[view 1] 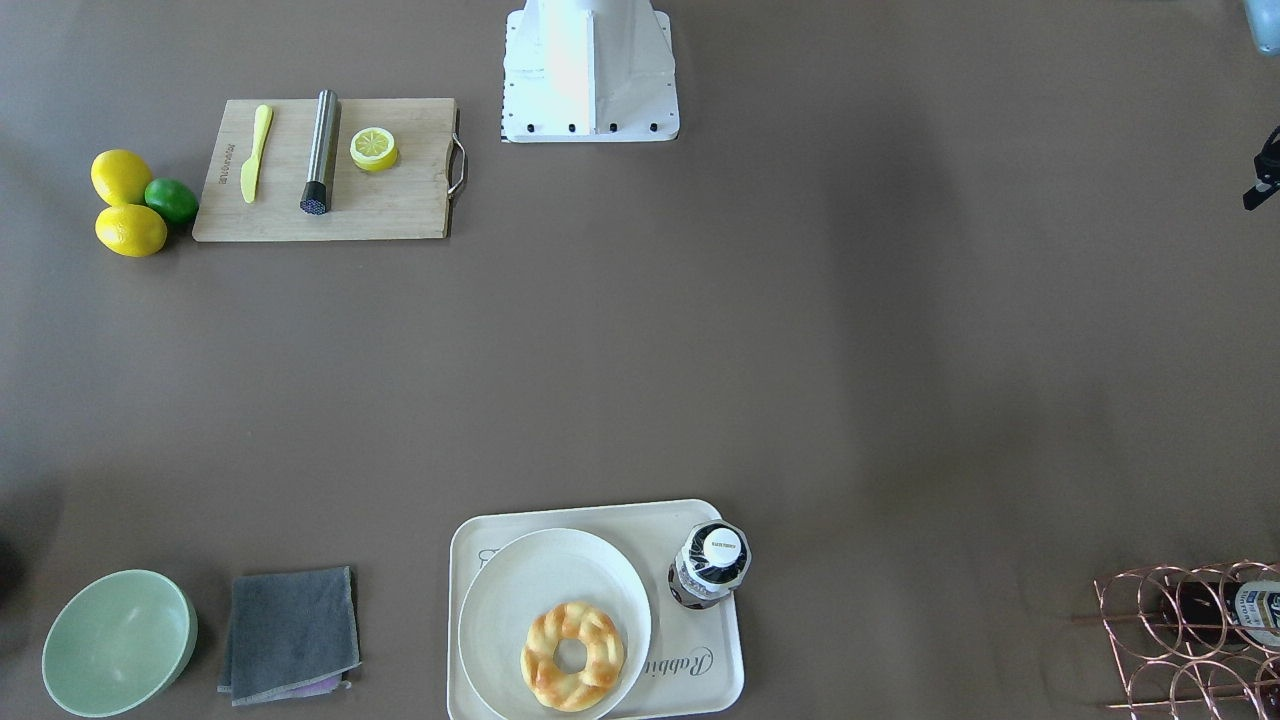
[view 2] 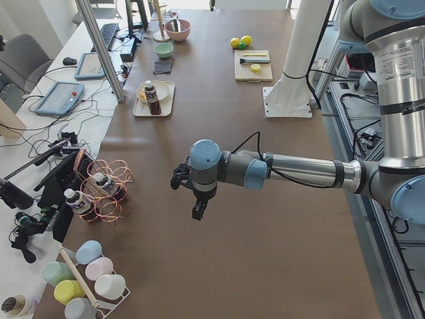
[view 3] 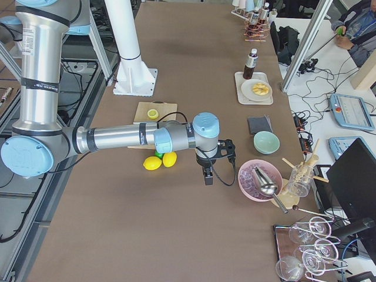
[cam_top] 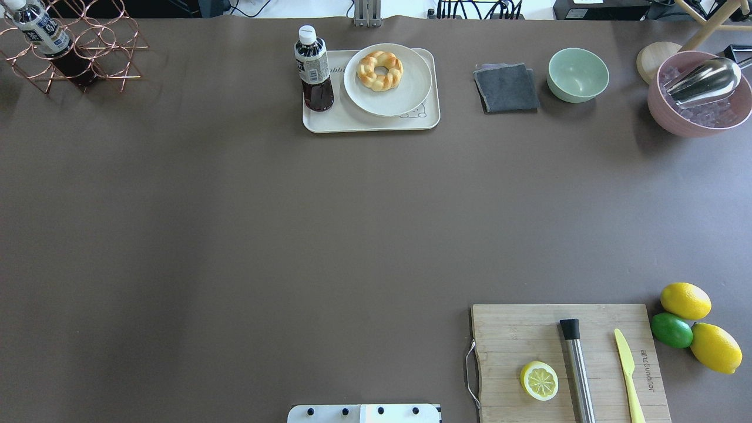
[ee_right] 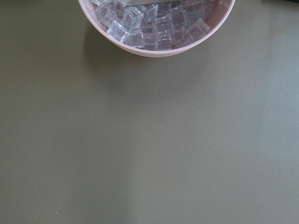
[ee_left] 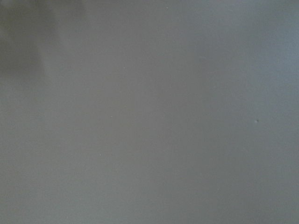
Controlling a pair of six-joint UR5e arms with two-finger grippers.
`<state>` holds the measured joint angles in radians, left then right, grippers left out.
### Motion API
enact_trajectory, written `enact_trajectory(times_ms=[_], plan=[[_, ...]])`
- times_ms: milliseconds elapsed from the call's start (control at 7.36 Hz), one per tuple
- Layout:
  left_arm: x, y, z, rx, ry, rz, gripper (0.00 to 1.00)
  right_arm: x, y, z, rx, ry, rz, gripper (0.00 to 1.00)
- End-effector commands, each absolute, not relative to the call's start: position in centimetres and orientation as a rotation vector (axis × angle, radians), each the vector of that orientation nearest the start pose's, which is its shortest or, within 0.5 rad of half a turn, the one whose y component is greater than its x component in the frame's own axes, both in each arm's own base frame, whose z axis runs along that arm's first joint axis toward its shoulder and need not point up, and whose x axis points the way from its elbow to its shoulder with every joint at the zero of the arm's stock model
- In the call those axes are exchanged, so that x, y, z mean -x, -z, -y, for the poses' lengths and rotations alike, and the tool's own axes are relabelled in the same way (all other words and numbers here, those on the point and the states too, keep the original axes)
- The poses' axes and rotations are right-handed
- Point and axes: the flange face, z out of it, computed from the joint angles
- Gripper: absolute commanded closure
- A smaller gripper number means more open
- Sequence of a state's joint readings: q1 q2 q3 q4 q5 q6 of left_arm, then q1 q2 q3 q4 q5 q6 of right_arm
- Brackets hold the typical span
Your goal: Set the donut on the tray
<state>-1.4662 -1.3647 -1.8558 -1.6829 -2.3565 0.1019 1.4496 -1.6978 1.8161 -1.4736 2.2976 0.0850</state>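
The donut (view 1: 545, 640) is a golden twisted ring lying on a round off-white plate (view 1: 540, 580). The plate sits on the cream tray (view 1: 700, 672) at the table's far edge, also in the overhead view, donut (cam_top: 367, 73), tray (cam_top: 329, 120). A dark drink bottle (cam_top: 314, 70) stands on the tray beside the plate. My left gripper (view 2: 198, 211) hangs over bare table far from the tray, seen only from the side. My right gripper (view 3: 207, 178) hangs near the pink ice bowl (view 3: 258, 182). I cannot tell whether either is open or shut.
A wooden cutting board (cam_top: 529, 329) holds a lemon half (cam_top: 539, 380), a steel rod and a yellow knife. Lemons and a lime (cam_top: 671, 329) lie beside it. A grey cloth (cam_top: 506, 88), a green bowl (cam_top: 578, 74) and a copper bottle rack (cam_top: 76, 53) stand along the far edge.
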Motion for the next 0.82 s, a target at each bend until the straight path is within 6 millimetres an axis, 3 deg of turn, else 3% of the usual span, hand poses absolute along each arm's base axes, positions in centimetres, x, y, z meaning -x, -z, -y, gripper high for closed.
enact_trajectory(times_ms=[0,136,680], plan=[[2.12,-60.1,41.89,-0.174,-0.258,-0.787,0.03,-2.65,-60.98,44.14,-0.1,0.092,0.737,0.0],[2.79,-60.75,41.88,-0.171,-0.24,-0.789,0.03,-2.78,-61.25,44.17,-0.095,0.087,0.736,0.0],[2.97,-60.32,42.03,-0.191,-0.248,-0.78,0.03,-2.66,-60.91,44.41,-0.097,0.088,0.75,0.0]])
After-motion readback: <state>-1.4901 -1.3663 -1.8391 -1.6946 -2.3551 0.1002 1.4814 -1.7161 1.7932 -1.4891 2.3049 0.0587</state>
